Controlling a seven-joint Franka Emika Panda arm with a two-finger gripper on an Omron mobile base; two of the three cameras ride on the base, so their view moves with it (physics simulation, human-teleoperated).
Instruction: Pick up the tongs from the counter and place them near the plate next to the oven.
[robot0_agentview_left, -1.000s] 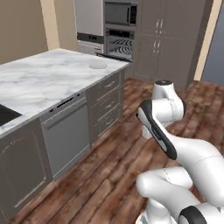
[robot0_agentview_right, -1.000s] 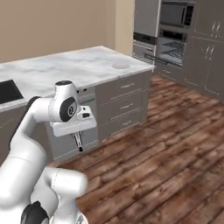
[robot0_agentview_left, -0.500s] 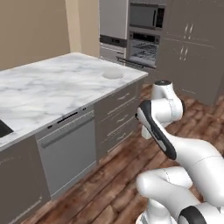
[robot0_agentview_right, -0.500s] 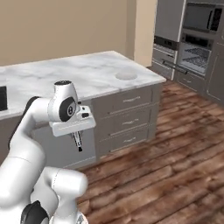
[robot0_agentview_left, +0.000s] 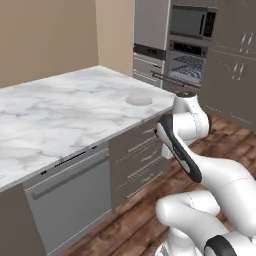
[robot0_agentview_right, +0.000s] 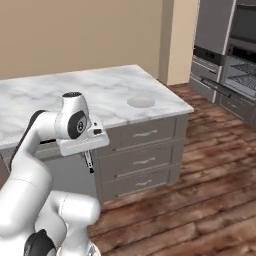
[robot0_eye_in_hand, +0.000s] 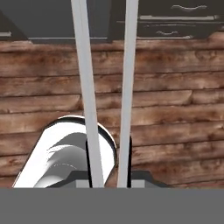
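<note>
Pinching the thin silver-grey tongs (robot0_eye_in_hand: 127, 87) between them, the two small dark fingers (robot0_eye_in_hand: 94, 164) of the gripper (robot0_eye_in_hand: 109, 177) are drawn in tight on the two pale arms, which run up the hand view over brown wooden floorboards (robot0_eye_in_hand: 175, 109) toward dark cabinet drawers (robot0_eye_in_hand: 175, 22). From the right base view the tongs (robot0_agentview_right: 89, 161) hang as a slim dark-tipped rod below the gripper (robot0_agentview_right: 86, 152), pointing down in front of the grey drawers (robot0_agentview_right: 142, 160), off the white grey-veined marble counter (robot0_agentview_right: 100, 95). On that counter near its far corner lies a round pale plate (robot0_agentview_right: 141, 102), well apart from the tongs. Beyond the counter's end stands the built-in oven (robot0_agentview_left: 187, 62) with a dark glass door and visible racks, set in tall grey-brown cabinetry.
</note>
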